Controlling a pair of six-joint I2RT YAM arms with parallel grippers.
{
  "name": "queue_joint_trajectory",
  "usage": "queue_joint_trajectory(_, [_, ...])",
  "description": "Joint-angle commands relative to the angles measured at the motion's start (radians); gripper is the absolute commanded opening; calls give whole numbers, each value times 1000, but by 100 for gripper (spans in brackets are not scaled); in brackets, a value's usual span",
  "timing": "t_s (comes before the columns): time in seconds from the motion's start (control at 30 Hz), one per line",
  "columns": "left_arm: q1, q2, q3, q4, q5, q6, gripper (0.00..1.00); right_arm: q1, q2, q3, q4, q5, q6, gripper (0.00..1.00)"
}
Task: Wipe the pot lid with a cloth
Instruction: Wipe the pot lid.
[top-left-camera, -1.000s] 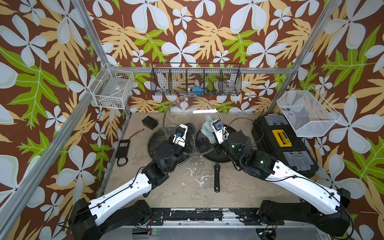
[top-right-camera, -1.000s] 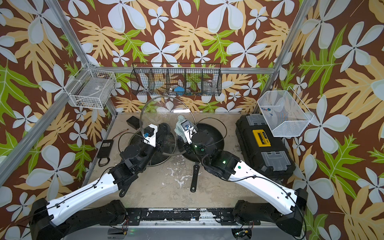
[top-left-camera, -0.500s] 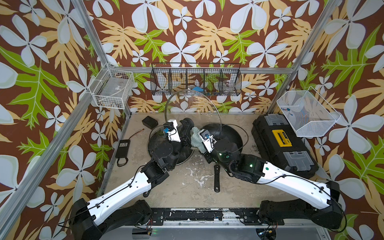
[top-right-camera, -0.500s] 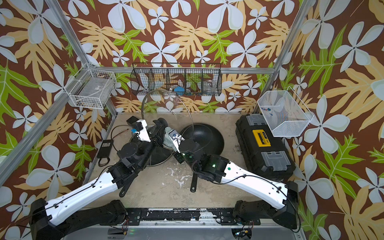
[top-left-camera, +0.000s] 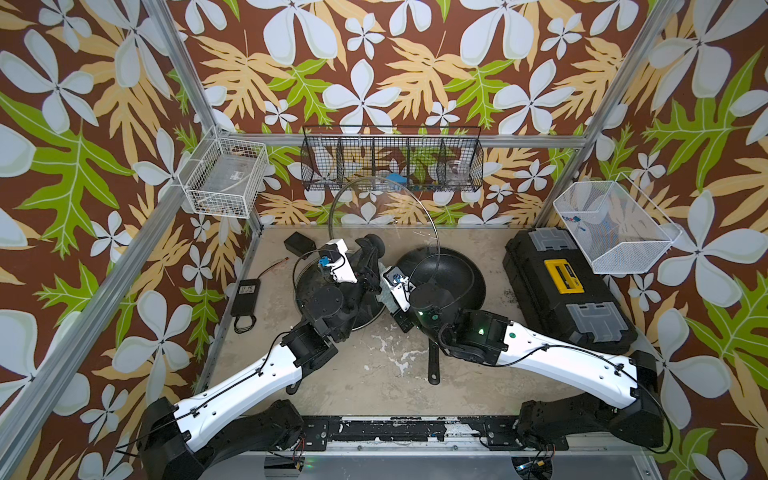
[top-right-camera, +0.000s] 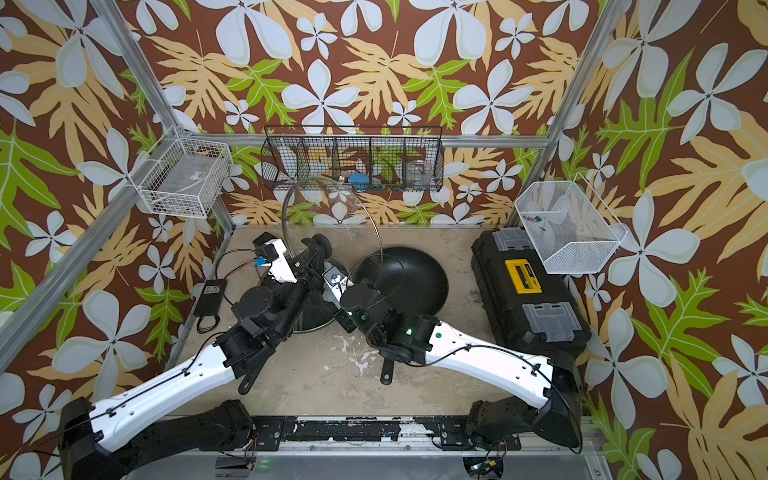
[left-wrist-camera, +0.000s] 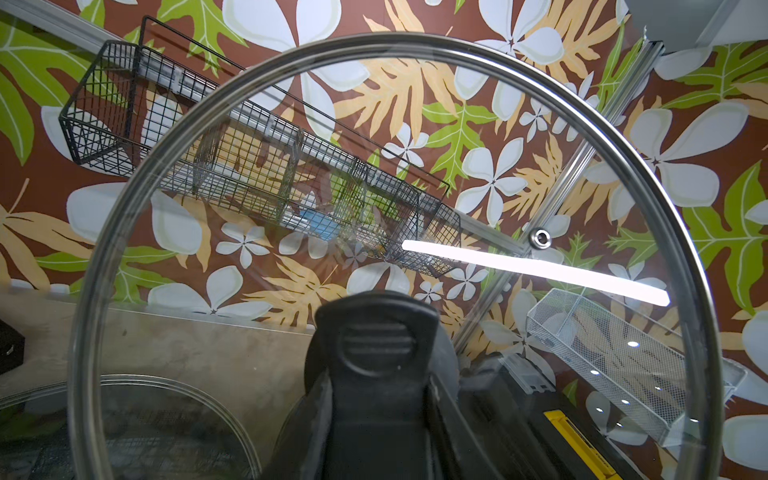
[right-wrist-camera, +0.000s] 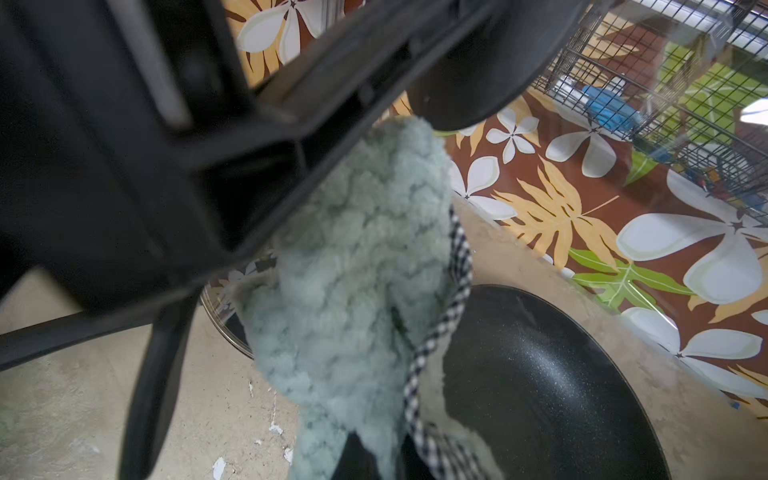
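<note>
Right gripper: pressed together on the cloth, pinching the pale teal rag by its lower end, nubby bulk standing up past the fingertips. Left gripper: clamped on the black knob of the pot lid, holding the glass disc off the table, on edge and tilted, knob face toward the robot.

Cloth just below the knob, on the knob side of the glass, crowded against the left gripper's fingers. In the right wrist view, tip of the rag touching or nearly touching the knob's underside. Contact with the glass itself: not to be told. Most of the clear disc up and away from the rag, toward the back wall. Right arm the one carrying the rag, and so the one to do the wiping, with the left tied up as the holder. Probably at the low end of a stroke. Next move likely a sweep upward and outward over the glass, steering clear of the knob and the fingers round it.

Farther out: black pan on the table just behind the right wrist, a second glass lid lying flat under the left arm, black toolbox well off to the right.
</note>
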Motion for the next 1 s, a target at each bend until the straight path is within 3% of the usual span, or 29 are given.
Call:
queue_joint_trajectory(0.0, [-1, -16, 22, 152, 1, -20, 0, -6, -31, 12, 13, 101, -5, 0])
queue_joint_trajectory(0.27, [-1, -9, 17, 161, -6, 11, 0, -23, -222, -10, 85, 208, -78, 0])
queue_joint_trajectory(0.37, [1, -24, -16, 209, 29, 39, 0, -74, -269, -3, 69, 212, -89, 0])
queue_joint_trajectory(0.5, [45, -48, -44, 247, 157, 8, 0, -168, -318, -9, 48, 93, -51, 0])
queue_joint_trajectory(0.63, [99, -57, -56, 252, 240, -63, 0, -197, -342, -24, 72, -16, -44, 0])
queue_joint_trajectory(0.77, [125, -53, -64, 258, 258, -134, 0, -197, -352, -48, 121, -151, -47, 0])
queue_joint_trajectory(0.83, [125, -48, -66, 284, 276, -104, 0, -195, -361, -57, 141, -198, -52, 0])
queue_joint_trajectory(0.97, [124, -41, -62, 259, 207, -8, 0, -195, -421, -103, 219, -162, -35, 0])
